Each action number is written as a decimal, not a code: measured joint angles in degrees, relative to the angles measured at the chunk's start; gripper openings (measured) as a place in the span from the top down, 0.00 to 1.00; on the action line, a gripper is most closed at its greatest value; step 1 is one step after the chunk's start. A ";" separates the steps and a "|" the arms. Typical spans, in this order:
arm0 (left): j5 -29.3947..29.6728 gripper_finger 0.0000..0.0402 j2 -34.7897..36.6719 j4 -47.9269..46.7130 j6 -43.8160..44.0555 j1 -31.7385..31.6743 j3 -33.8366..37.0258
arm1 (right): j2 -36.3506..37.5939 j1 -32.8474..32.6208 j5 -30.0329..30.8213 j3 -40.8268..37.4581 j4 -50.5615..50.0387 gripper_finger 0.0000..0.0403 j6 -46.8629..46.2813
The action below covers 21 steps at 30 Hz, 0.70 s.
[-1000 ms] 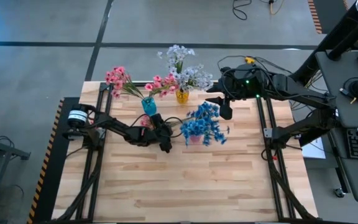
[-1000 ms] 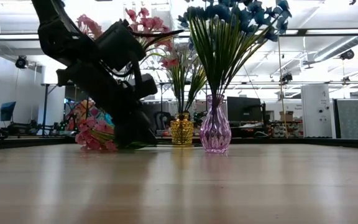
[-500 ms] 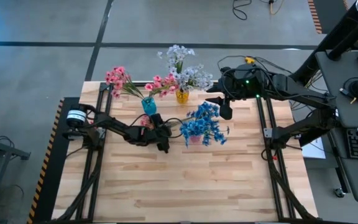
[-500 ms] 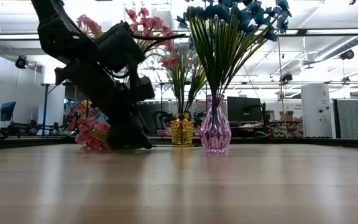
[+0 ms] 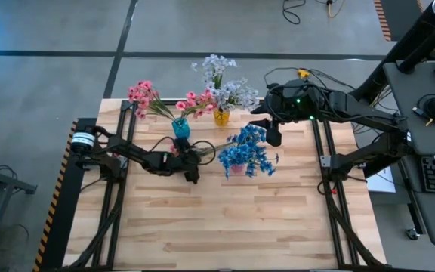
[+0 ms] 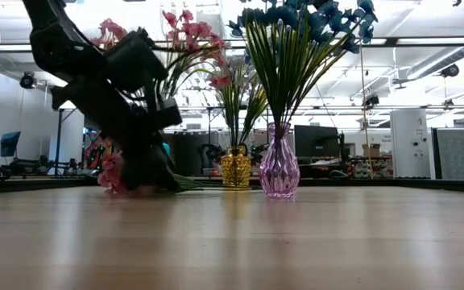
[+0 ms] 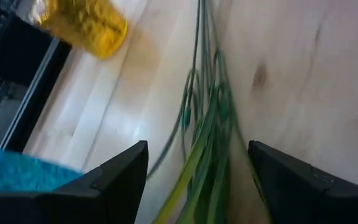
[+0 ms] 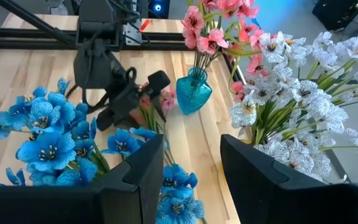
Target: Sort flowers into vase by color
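Left gripper (image 5: pixel 194 175) sits low on the wooden table (image 5: pixel 240 227), its two dark fingers spread apart with nothing pinched between them. A loose pink flower (image 5: pixel 174 149) lies flat on the wood right by it. Its thin green stems (image 7: pixel 207 149) run between the open fingers without being squeezed. They look smooth and bendy, like plastic, and they lie bunched together. The long way of the flower runs along the table, with the pink blooms (image 6: pixel 109 171) at the end back beside the arm and the stems reaching forward past the fingertips.

Just past the gripper stands a blue glass vase (image 5: pixel 181 128) with more pink flowers (image 5: pixel 143 96) in it, fanning out to the sides. Farther off is a bumpy yellow vase (image 5: pixel 221 116) with pale white flowers (image 5: pixel 221 83). Beside the gripper is a ribbed pink vase (image 6: pixel 279 171), round at the bottom and narrow at the neck, holding bright blue flowers (image 5: pixel 248 151) on straight green stems.

Right gripper (image 5: pixel 274 136) hangs in the air above the blue flowers, well apart from the left one. Its fingers are parted and hold nothing.
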State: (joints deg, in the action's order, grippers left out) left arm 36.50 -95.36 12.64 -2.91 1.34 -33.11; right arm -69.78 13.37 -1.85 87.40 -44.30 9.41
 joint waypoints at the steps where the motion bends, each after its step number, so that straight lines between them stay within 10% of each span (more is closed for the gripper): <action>1: -0.45 0.36 0.05 1.41 -0.58 -0.04 0.09 | 0.00 0.00 0.00 -0.03 0.03 0.63 0.00; 21: -7.94 0.42 -4.15 10.43 -2.34 -4.89 0.61 | 0.00 0.00 0.04 -0.10 1.14 0.63 -0.46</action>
State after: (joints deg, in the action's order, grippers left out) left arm 28.56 -99.50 23.07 -5.26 -3.55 -32.50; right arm -69.78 13.37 -1.80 87.31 -43.16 8.95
